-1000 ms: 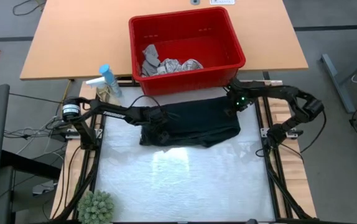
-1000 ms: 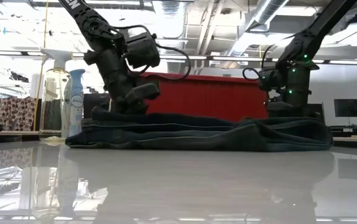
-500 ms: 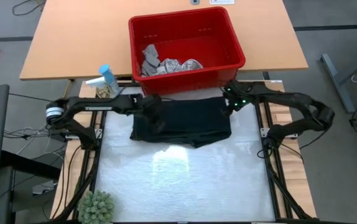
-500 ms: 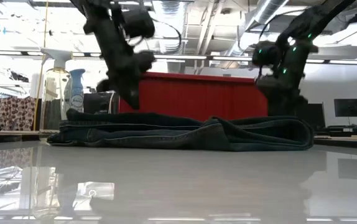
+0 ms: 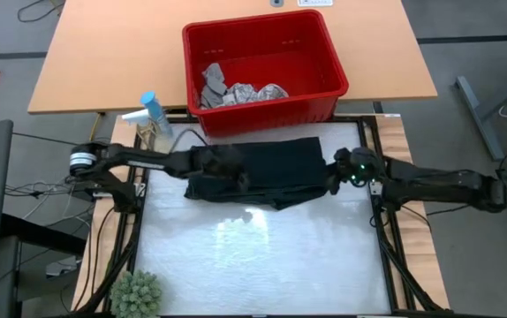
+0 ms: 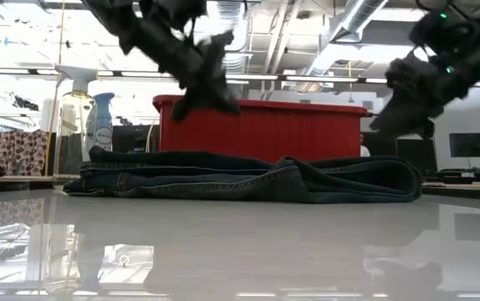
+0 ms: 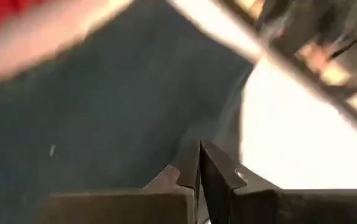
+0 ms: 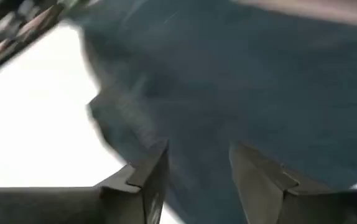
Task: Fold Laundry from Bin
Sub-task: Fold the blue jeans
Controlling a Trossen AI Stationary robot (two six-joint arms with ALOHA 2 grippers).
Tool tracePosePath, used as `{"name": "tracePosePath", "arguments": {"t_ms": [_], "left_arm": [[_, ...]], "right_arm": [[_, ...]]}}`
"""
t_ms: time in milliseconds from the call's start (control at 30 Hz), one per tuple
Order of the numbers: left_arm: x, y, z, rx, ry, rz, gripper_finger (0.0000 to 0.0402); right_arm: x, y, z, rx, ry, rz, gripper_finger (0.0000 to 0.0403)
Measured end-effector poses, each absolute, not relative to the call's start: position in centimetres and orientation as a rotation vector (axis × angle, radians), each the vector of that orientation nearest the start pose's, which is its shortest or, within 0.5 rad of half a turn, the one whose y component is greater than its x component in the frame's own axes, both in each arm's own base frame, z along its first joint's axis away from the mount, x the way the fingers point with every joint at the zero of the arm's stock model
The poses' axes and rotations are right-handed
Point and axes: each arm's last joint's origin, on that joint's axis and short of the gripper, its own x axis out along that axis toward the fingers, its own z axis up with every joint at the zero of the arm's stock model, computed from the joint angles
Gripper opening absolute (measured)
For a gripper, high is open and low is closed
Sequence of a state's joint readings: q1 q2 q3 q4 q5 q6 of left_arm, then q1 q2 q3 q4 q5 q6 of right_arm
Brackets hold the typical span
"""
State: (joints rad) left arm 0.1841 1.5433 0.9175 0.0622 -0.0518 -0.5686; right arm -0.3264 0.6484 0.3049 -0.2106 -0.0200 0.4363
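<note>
Desk (image 5: 253,265): white, glossy; folded dark trousers (image 5: 262,170) lie at its far edge.
Bin (image 5: 329,66): red, just beyond the trousers, holding grey and leaf-print cloths (image 5: 236,88).
Left gripper (image 5: 223,162): above the trousers' left part, jaws closed, empty.
Right gripper (image 5: 335,173): at their right edge, jaws apart, empty.

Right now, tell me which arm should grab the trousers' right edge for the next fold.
Right. Its tool hangs open just off the right edge of the trousers, facing them. The left tool is shut above their left half, farther from that edge.
</note>
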Motion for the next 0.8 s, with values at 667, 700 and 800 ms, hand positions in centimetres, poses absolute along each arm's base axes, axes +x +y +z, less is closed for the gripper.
{"name": "tracePosePath", "arguments": {"t_ms": [667,700,800], "left_arm": [[34.1,4.4,12.6,-0.581,0.783,0.337,0.0],[34.1,4.6,12.4,-0.583,0.787,0.343,0.0],[34.1,4.7,12.2,-0.587,0.794,0.345,0.0]], "right_arm": [[11.5,-3.9,12.1,0.69,0.726,-0.624,0.0117],[11.5,-3.9,12.0,0.689,0.734,-0.628,0.0117],[11.4,-4.0,11.8,0.71,0.757,-0.653,0.0117]]}}
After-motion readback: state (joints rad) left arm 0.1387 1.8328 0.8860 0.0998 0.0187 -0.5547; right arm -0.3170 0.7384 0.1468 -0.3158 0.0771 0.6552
